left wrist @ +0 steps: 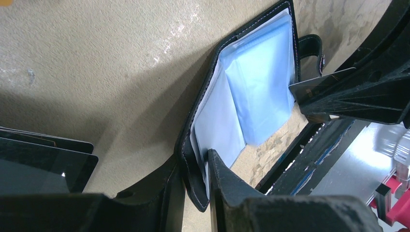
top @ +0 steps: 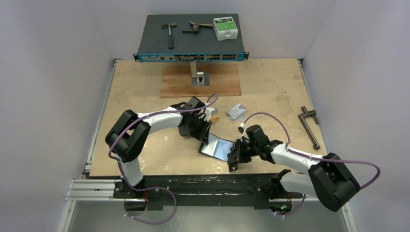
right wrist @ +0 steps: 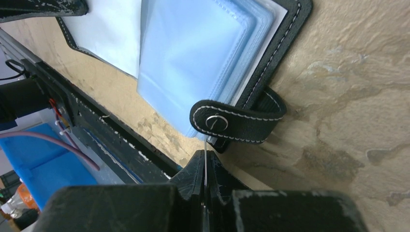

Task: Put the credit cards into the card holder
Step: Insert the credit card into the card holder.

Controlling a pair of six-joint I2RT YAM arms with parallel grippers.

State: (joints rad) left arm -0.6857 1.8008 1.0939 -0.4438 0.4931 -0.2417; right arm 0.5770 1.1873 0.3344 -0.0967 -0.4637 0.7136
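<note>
Your right fingers pinch a card edge-on beside the snap tab. Your left fingers clamp the cover of the open card holder, midway along the near edge of the bench. Level the card, aim under the lip of a clear pocket, and slide slowly.

My right tool pinches a card seen edge-on, its face hidden. My left tool covers the far left corner of the card holder.
</note>
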